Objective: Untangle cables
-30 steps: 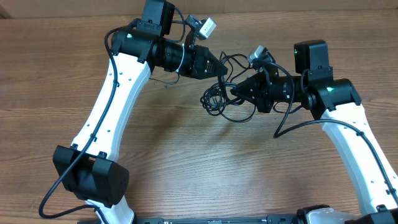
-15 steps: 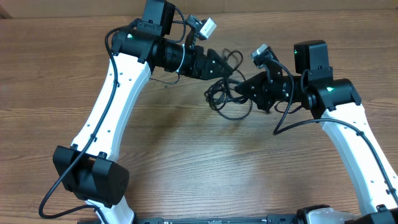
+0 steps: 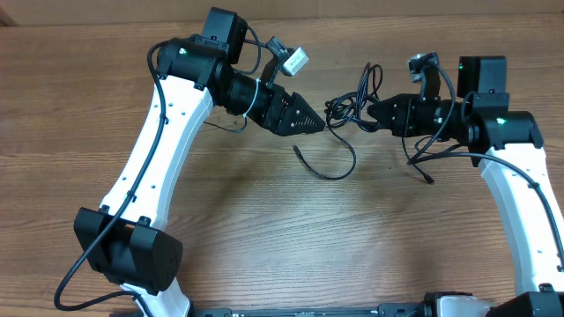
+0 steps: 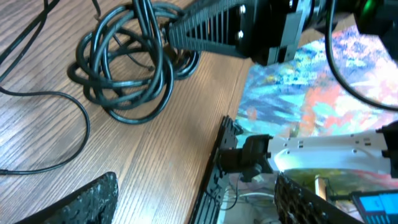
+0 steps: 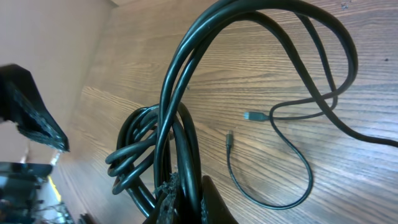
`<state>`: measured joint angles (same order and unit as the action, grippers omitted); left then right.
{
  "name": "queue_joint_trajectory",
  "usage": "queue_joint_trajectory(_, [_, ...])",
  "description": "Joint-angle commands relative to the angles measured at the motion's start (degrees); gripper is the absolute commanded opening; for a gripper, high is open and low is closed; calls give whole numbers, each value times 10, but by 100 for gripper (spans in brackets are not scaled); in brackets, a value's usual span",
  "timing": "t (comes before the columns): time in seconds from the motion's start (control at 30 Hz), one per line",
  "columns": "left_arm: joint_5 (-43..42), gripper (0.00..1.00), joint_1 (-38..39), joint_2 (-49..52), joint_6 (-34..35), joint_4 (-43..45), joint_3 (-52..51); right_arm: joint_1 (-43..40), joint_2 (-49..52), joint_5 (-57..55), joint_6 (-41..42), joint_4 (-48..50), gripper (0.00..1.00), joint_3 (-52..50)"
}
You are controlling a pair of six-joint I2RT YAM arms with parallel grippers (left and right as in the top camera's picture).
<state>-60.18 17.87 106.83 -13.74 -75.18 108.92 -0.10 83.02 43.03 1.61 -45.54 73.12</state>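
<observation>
A tangled coil of black cables [image 3: 346,109] hangs from my right gripper [image 3: 371,112], which is shut on several strands [image 5: 186,186] well above the wooden table. One thin cable [image 3: 333,167] lies loose on the wood in a curve, its small plug ends [image 5: 250,115] showing in the right wrist view. My left gripper [image 3: 315,126] is open and holds nothing, just left of the coil. In the left wrist view the coil [image 4: 124,68] sits ahead of my left gripper [image 4: 199,205], pinched by the right gripper's fingers [image 4: 211,28].
Another black cord [image 3: 421,163] trails under the right arm. The table's front edge [image 4: 214,168] runs well away from the left gripper. The left arm's white link [image 3: 154,150] crosses the table's left side.
My left gripper has opened and let go of the cables. The right arm has drawn back to the right with the coil, and one thin cable now lies stretched out on the table.
</observation>
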Motion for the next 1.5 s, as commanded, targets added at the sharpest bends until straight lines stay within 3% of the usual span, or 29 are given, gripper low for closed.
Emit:
queue_joint_trajectory(0.0, [-5,80,2,-20,-42,-12,9,-7,0,34,19,5,4,15])
queue_joint_trajectory(0.37, [152,70,62,-20,-153,-10,9,-7,0,33,31,6,4,15])
queue_joint_trajectory(0.53, [127,61,75,-20,-144,8,9,-7,0,29,29,14,4,15])
queue_joint_trajectory(0.8, [139,53,91,-20,-268,5,9,-7,0,23,5,15,4,15])
queue_joint_trajectory(0.9, [157,44,96,-20,-306,10,10,-7,0,18,-2,13,4,15])
queue_joint_trajectory(1.1, [196,45,104,-20,-314,62,12,-7,0,16,-2,13,4,15])
queue_joint_trajectory(1.23, [197,32,108,-20,-276,88,12,-7,0,3,-2,13,4,15])
queue_joint_trajectory(1.33, [196,6,108,-20,-184,93,12,-7,0,-21,-1,12,4,15])
queue_joint_trajectory(1.47, [165,8,108,-20,-20,80,11,-7,0,-31,-1,13,4,15])
